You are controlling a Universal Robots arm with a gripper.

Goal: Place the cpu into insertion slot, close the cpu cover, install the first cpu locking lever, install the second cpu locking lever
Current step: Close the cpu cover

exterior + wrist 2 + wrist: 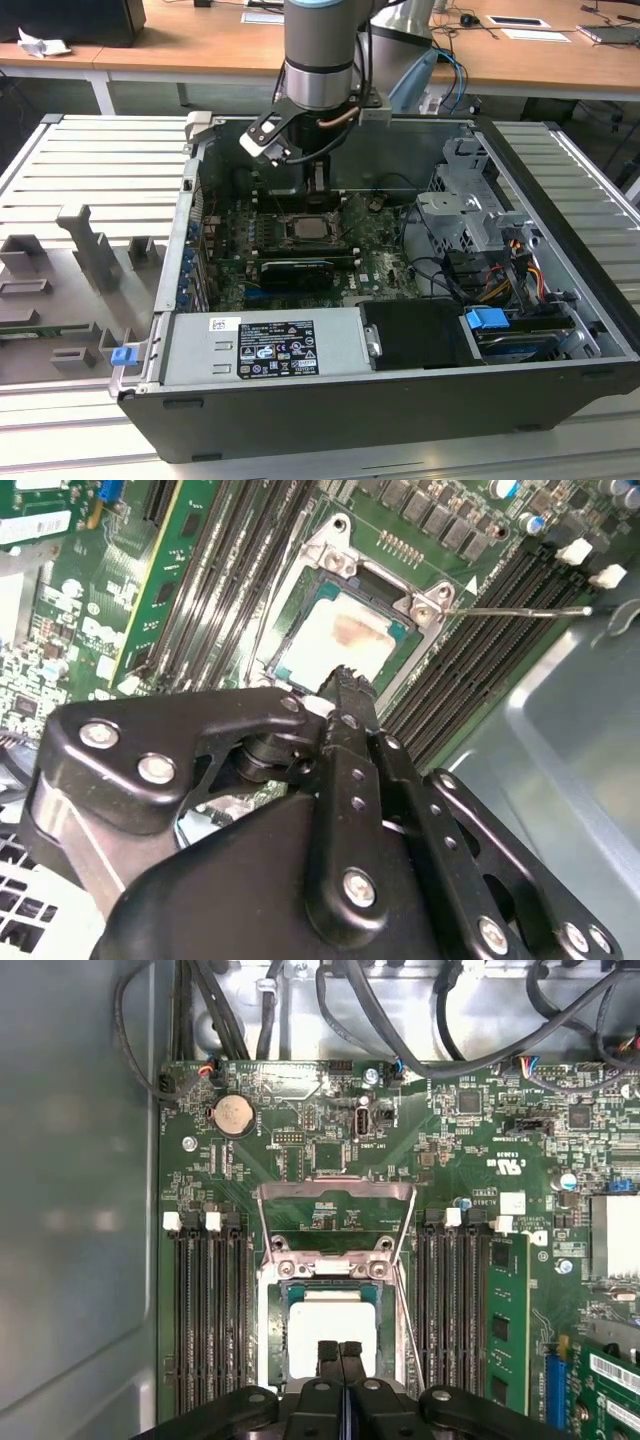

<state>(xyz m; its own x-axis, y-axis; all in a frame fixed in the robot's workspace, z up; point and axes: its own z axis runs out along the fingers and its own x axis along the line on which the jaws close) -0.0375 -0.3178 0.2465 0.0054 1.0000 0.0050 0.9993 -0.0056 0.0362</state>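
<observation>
The cpu, a pale square chip, lies in the insertion slot on the green board; in the exterior view the slot is at mid-case. The cpu cover, a thin silver frame, stands raised at the slot's hinge edge, and the board shows through its cut-out. A thin wire lever sticks out sideways from one socket corner. My gripper hangs right over the chip, its two black fingers pressed together with nothing between them. I cannot tell whether they touch the chip.
Long black memory slots flank the socket. A black graphics card lies nearer the power supply. Cables and a drive cage fill the exterior view's right. The grey case wall is close by.
</observation>
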